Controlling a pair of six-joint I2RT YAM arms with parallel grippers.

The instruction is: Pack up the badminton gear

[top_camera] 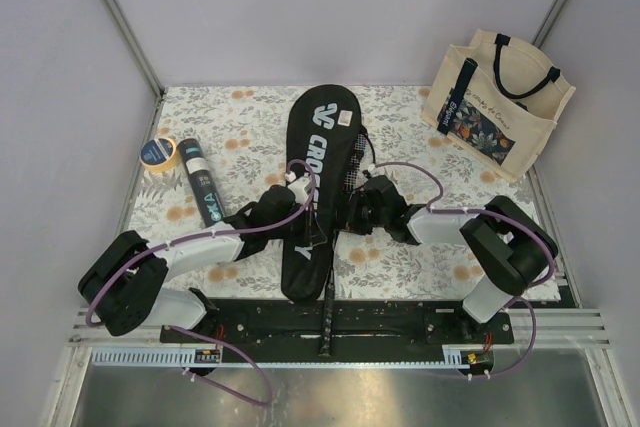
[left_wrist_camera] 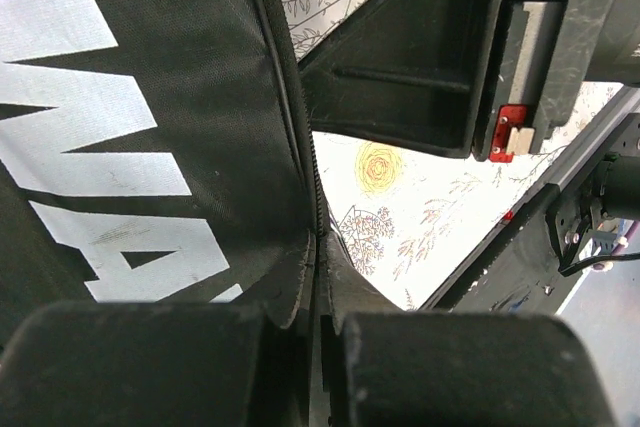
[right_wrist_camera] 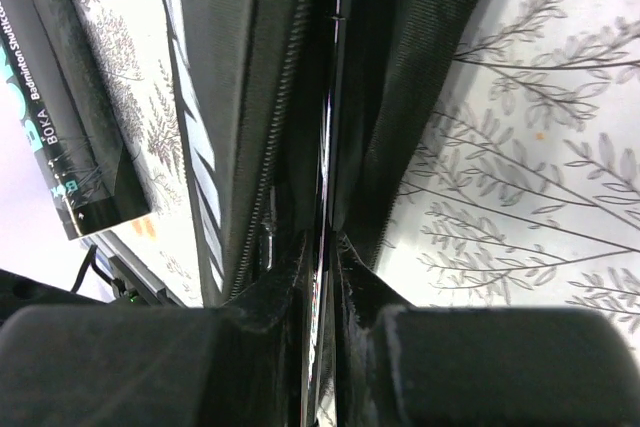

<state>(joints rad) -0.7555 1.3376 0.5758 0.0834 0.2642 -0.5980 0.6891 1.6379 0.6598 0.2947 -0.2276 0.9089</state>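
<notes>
The long black bag (top_camera: 318,132) marked "CROSSWAY" lies lengthwise in the middle of the table. My left gripper (top_camera: 303,185) is shut on the bag's zipper edge (left_wrist_camera: 316,197), pinching the fabric at my left gripper's tips (left_wrist_camera: 320,252). A thin black racket (top_camera: 327,319) lies along the bag's right side, its handle sticking out over the near rail. My right gripper (top_camera: 352,205) is shut on the racket's thin glossy frame (right_wrist_camera: 328,147), clamped at my right gripper's tips (right_wrist_camera: 325,247), beside the bag's open zipper (right_wrist_camera: 262,137). The black tube (top_camera: 200,183) with teal lettering lies left of the bag.
A yellow-rimmed tape roll (top_camera: 158,152) sits at the far left by the tube (right_wrist_camera: 45,107). A cream tote bag (top_camera: 500,102) with dark handles stands at the back right. The bag's webbing strap (right_wrist_camera: 425,67) lies on the floral tablecloth (top_camera: 420,257).
</notes>
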